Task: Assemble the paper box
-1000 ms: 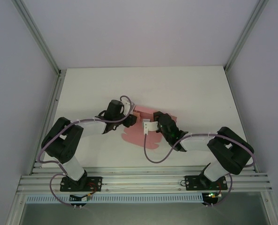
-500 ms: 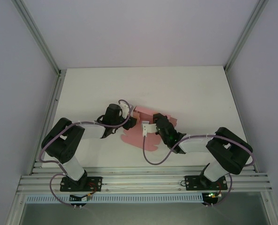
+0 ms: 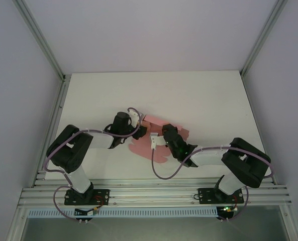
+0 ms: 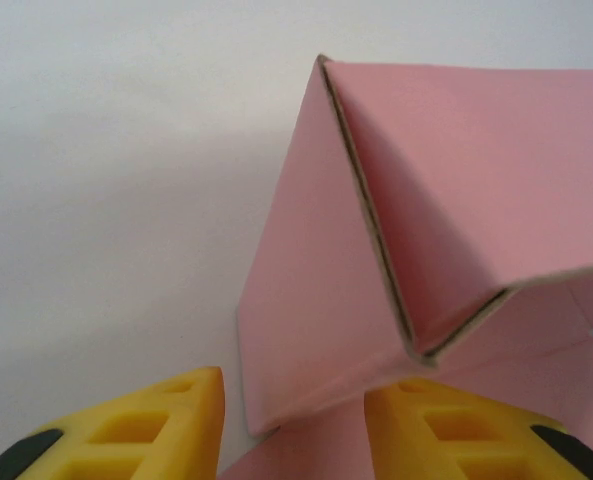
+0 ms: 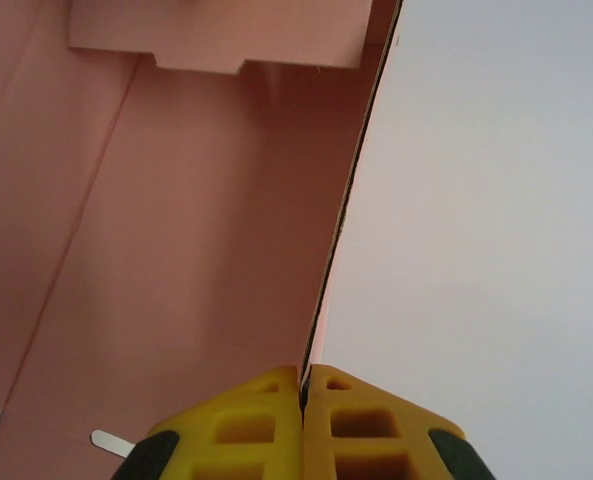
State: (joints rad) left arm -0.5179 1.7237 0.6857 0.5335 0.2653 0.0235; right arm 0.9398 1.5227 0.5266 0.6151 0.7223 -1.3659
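The paper box (image 3: pixel 146 148) is a pink card sheet, partly folded, in the middle of the white table. In the left wrist view a folded panel of the paper box (image 4: pixel 456 170) stands up with its crease toward me. My left gripper (image 3: pixel 140 130) is at the box's left side. Its jaws (image 4: pixel 296 432) are open, with a flap's corner between the yellow fingers (image 4: pixel 151 430). My right gripper (image 3: pixel 162 135) is over the box's middle. Its jaws (image 5: pixel 303 385) are shut on the thin edge of a raised pink panel (image 5: pixel 176 220).
The white table (image 3: pixel 214 105) is walled in by pale panels. Aluminium posts run along its left side (image 3: pixel 58 100) and right side (image 3: pixel 246 70). A metal rail (image 3: pixel 154 193) carries the arm bases at the near edge.
The right gripper has shifted slightly toward the near edge along the pink card while staying shut. The left wrist has dropped a little nearer the box's left edge.
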